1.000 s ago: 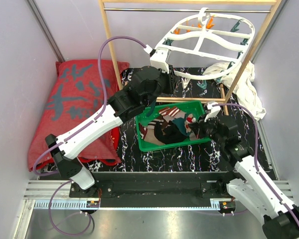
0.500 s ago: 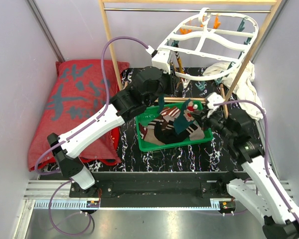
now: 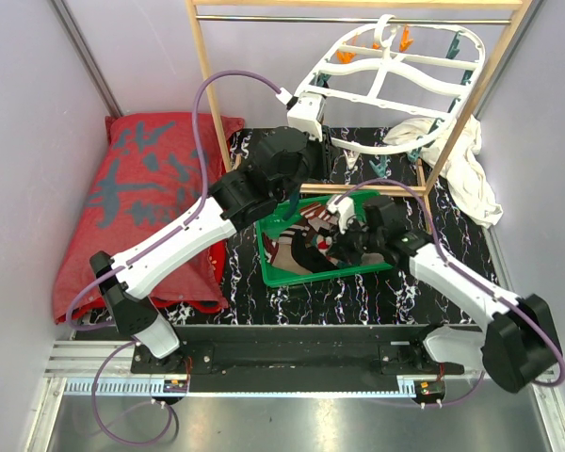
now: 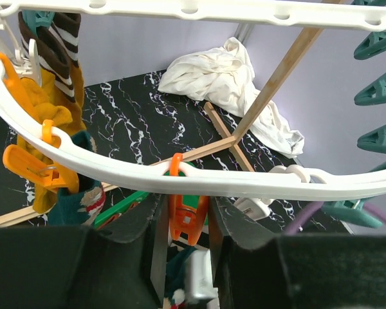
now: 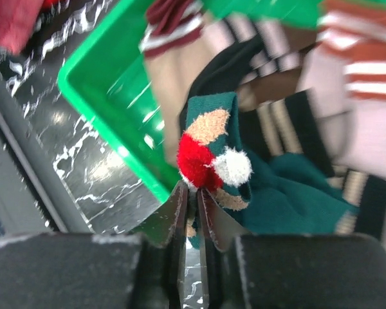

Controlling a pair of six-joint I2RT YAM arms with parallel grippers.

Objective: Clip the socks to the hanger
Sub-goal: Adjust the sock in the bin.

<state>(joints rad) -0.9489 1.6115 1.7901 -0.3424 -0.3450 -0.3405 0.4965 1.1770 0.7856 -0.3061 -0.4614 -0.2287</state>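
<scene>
The right gripper (image 5: 192,194), pinching the dark teal fabric sock (image 5: 280,193), sat nearer and lower than the orange plastic peg (image 4: 187,222) that the left gripper (image 4: 188,205) clasped on the white oval plastic hanger (image 4: 257,185).

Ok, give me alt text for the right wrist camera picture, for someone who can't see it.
The right gripper pinches a dark teal sock with a red and white pompom over a green tray piled with striped socks. Black marbled tabletop shows at the left.
</scene>
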